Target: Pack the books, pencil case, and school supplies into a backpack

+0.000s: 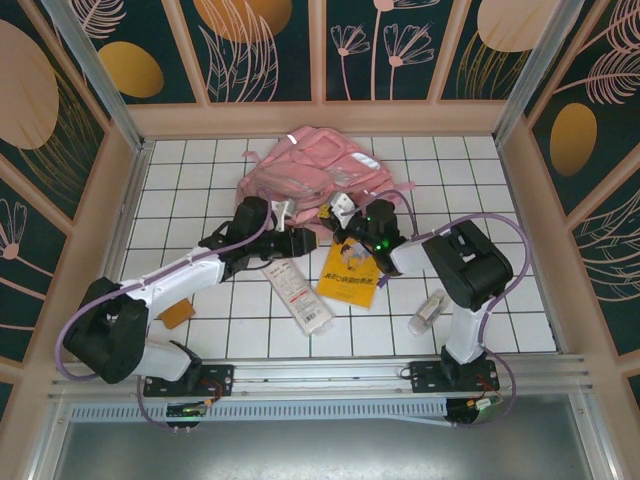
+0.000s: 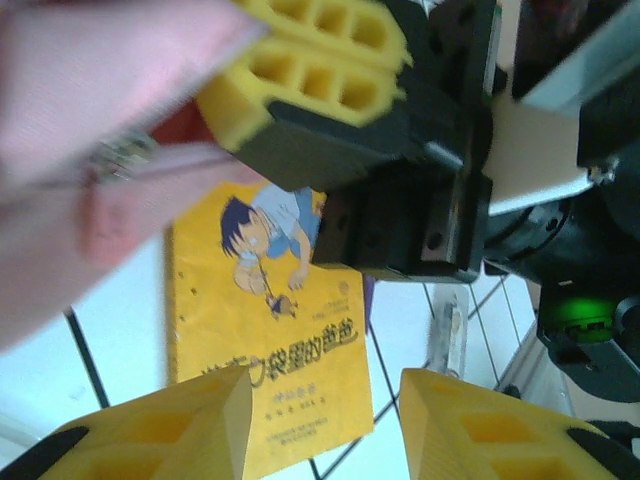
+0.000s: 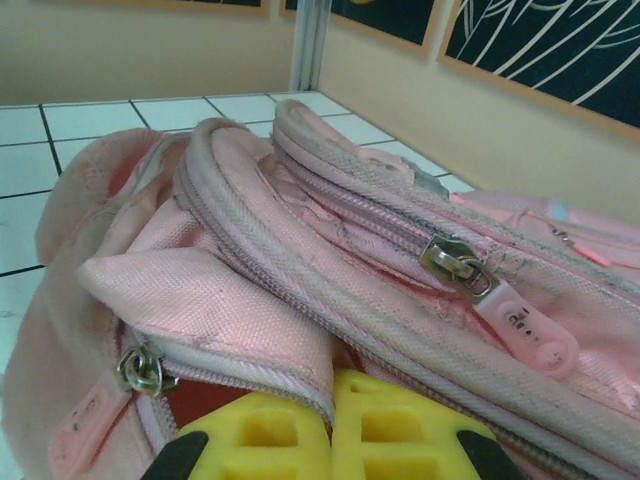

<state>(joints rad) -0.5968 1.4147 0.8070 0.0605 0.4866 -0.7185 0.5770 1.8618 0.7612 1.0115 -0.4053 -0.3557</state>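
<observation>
The pink backpack [image 1: 310, 165] lies at the back of the tiled table, its zip opening toward the arms. My right gripper [image 1: 340, 212] is shut on the fabric edge of that opening, and the flap is pinched between its yellow pads [image 3: 270, 435]. Just left of it, my left gripper [image 1: 298, 238] hovers open with nothing between its fingers [image 2: 195, 425]. Below the left gripper lies the yellow book [image 2: 265, 330], flat on the tiles [image 1: 348, 275]. The white pencil case [image 1: 298, 297] lies left of the book. A small translucent tube [image 1: 428, 310] lies to the right.
A small orange-brown object [image 1: 175, 315] sits by the left arm's base link. A metal zip pull with a pink tab [image 3: 500, 300] hangs on the backpack's upper seam. Low walls [image 1: 130, 190] ring the table, and a metal rail [image 1: 400, 372] runs along the front.
</observation>
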